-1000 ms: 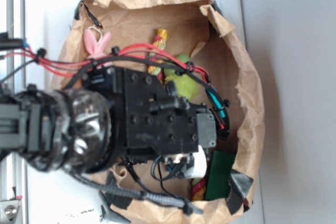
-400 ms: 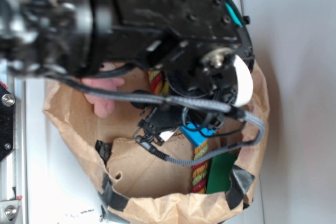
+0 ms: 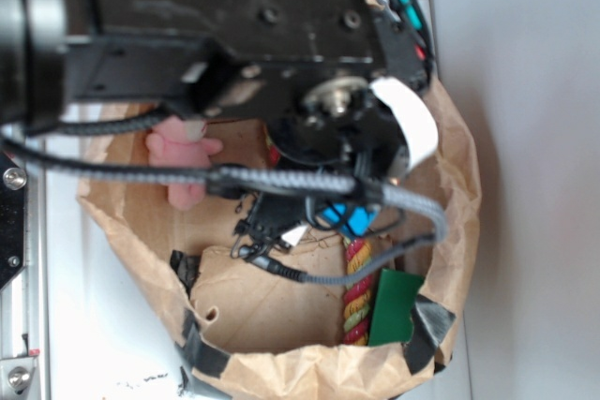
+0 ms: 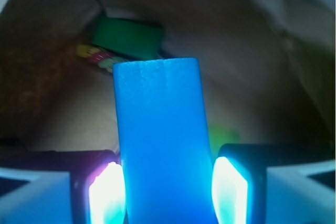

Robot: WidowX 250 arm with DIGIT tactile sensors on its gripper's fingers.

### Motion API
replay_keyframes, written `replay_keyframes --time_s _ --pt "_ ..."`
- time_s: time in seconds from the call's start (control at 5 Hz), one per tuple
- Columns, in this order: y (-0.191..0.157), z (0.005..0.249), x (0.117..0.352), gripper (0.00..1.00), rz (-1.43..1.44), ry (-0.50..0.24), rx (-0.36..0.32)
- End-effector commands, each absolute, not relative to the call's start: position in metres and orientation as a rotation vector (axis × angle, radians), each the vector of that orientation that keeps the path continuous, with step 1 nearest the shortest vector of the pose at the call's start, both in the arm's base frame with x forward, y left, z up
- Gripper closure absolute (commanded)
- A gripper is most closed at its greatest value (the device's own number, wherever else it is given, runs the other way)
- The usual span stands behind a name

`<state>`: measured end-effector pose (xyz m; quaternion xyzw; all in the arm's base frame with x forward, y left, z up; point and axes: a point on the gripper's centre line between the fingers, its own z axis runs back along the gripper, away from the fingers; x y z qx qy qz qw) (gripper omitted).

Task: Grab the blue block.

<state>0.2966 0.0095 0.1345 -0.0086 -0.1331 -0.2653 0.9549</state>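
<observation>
Blue block in the fingers

The fingers [image 4: 168, 192] squeeze the blue block [image 4: 163, 140] from both sides, low in the middle of the wrist view, above a green block [image 4: 128, 38] in the paper bag [image 3: 281, 362].

The blue block [image 4: 160, 140] is a really saturated bright blue, plain apart from a faint line or two running along it. The gripper [image 4: 168, 192] pads [image 4: 107, 195] glow pale cyan-white against black. At 11 o'clock from the block there's a dark green block [image 4: 128, 38], with a rope [image 3: 356, 292] striped red, yellow and green beside it. Brown paper bag [image 3: 281, 362] with black tape, pink bunny [image 3: 183, 152], black arm.
</observation>
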Motion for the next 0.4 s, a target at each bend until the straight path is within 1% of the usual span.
replay_keyframes --time_s 0.0,0.2 --pt "-0.0077 0.1690 0.2906 1.00 -0.432 -0.278 0.043" --pt "-0.0127 0.1725 0.2819 1.00 -0.403 -0.287 0.061"
